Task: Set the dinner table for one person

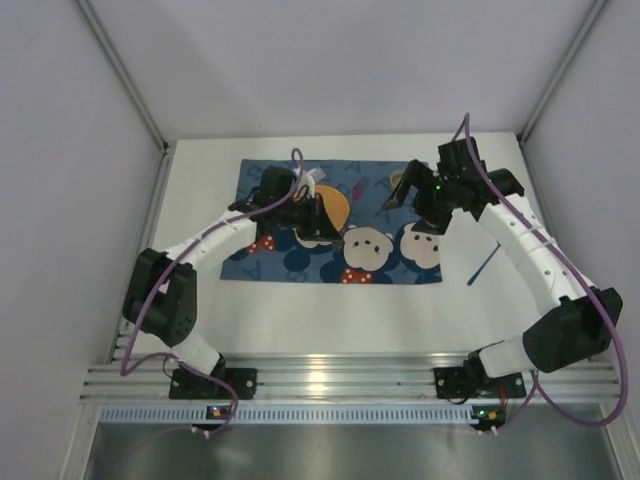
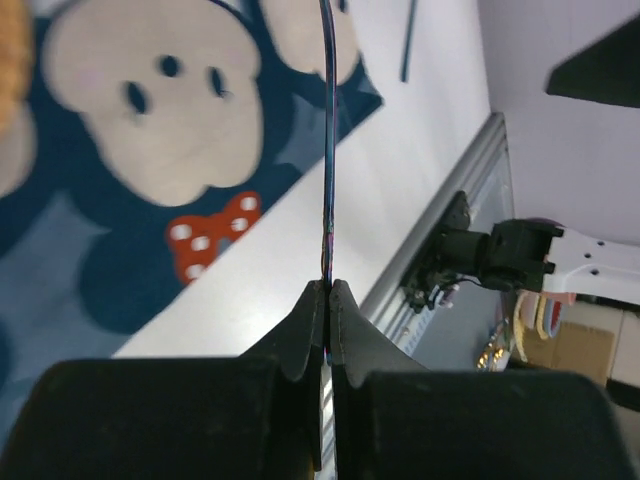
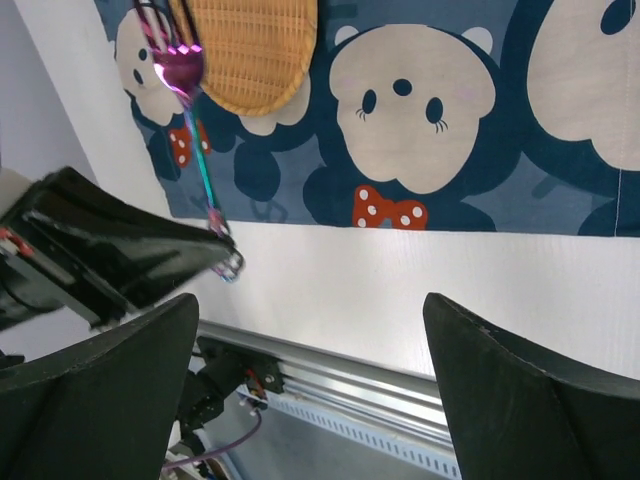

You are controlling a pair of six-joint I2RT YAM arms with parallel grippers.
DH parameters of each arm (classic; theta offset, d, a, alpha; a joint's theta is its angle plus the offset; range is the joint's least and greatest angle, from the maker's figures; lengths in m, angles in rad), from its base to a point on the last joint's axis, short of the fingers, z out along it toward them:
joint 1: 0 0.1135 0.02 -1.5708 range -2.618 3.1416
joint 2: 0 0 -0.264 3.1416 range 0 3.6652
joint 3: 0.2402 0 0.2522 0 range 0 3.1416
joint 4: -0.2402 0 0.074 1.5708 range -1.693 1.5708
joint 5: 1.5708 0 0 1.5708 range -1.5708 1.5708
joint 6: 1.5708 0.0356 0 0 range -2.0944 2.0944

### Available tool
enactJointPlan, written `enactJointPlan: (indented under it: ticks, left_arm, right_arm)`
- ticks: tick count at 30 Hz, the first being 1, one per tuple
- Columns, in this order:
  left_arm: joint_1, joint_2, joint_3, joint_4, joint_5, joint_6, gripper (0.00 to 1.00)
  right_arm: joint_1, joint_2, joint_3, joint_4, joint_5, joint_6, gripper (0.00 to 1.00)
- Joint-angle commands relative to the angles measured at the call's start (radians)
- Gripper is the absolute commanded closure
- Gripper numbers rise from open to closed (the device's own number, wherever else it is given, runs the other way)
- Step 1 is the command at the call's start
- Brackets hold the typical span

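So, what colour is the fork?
Shiny pink-purple fork, rainbow handle; right wrist view shows it best.

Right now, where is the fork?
The fork is held by its handle in the left gripper, above the placemat's middle; in the right wrist view its tines sit by the woven plate's edge.

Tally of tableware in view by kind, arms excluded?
bear-patterned placemat: 1
woven plate: 1
iridescent fork, held in the left gripper: 1
thin dark utensil, kind unclear: 1
Total: 4
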Motion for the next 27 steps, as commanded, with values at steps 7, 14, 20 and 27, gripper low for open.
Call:
enactJointPlan:
  ticks: [7,14,20,27]
  left_arm:
    - [0.355,0.007,0.001,-0.21,0.093,0.258,1.0]
    - [0.474,0.182,0.079,-0.238,0.074,0.299,1.0]
    - [0.494,0.285,0.176,-0.295,-0.011,0.325,1.0]
    - [0.525,0.34,0.22,-0.324,-0.057,0.332,1.0]
  right_arm:
    - [0.008,0.011,-0.019,0.005,-0.029,-0.025,0.06]
    - [0.008,0.006,-0.043,0.006,-0.034,-0.027,0.07]
    - [0.007,0.002,-0.062,0.005,-0.036,-0.028,0.07]
    - [0.01,0.012,-0.069,0.008,-0.037,-0.033,0.07]
